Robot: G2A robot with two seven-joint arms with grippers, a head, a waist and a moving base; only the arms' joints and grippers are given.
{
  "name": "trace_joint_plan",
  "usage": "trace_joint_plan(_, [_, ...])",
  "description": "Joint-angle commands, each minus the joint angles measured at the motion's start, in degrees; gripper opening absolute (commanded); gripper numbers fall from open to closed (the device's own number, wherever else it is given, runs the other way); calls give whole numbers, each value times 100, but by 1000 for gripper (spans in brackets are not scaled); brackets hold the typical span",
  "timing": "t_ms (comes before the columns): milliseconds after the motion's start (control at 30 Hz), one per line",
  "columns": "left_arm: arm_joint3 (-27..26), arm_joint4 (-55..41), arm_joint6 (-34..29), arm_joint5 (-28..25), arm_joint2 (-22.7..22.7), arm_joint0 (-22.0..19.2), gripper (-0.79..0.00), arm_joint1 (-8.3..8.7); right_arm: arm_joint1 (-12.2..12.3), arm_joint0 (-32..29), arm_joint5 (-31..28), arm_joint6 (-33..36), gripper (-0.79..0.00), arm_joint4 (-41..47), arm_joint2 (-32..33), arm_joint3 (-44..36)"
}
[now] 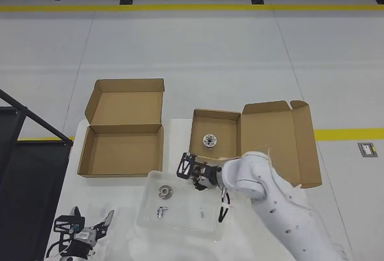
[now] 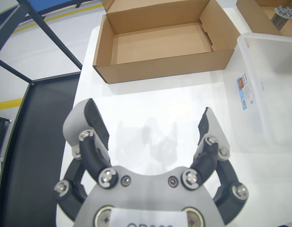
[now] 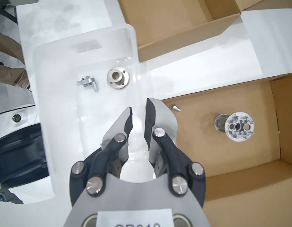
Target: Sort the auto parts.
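a clear plastic bin (image 1: 179,225) on the white counter (image 1: 177,143) holds a round silver flange (image 1: 164,191), a small bracket (image 1: 161,211) at the flange's 6 o'clock, and a tiny slim piece (image 1: 202,212). the cardboard box (image 1: 198,134) at the bin's 1 o'clock holds a grey spoked hub (image 1: 209,140) and a small bolt (image 3: 176,107). a second open box (image 1: 121,150) sits at 11 o'clock. the right hand (image 3: 139,107) hangs where the bin meets the hub box, released, its pads narrowly parted with nothing between them. the left hand (image 2: 148,109), at the bin's 8 o'clock, is spread wide.

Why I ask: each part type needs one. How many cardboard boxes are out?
2. The empty box sits far left; the second box, far right, holds a metal hub.
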Motion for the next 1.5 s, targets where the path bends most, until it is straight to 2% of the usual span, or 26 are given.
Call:
trace_joint_plan(0, [0,0,0,0,0,0,0,0,95,-458,-13,391,-545,-25,156,-788])
trace_joint_plan(100, [0,0,0,0,0,0,0,0,183,-892,124,849,-529,-140,225,-1323])
trace_joint_plan(233, [0,0,0,0,0,0,0,0,235,-1162,465,1263,-517,-300,39,-1436])
trace_joint_plan(367, [0,0,0,0,0,0,0,0,219,-1121,895,1693,-502,-547,-330,-1123])
trace_joint_plan(533, [0,0,0,0,0,0,0,0,81,-819,1352,2000,-483,-611,-895,-649])
trace_joint_plan(1100, [0,0,0,0,0,0,0,0,-349,-44,2415,1663,-486,-427,-1663,1210])
trace_joint_plan(1467, [0,0,0,0,0,0,0,0,-462,-4,2712,1517,-526,-655,-1796,1422])
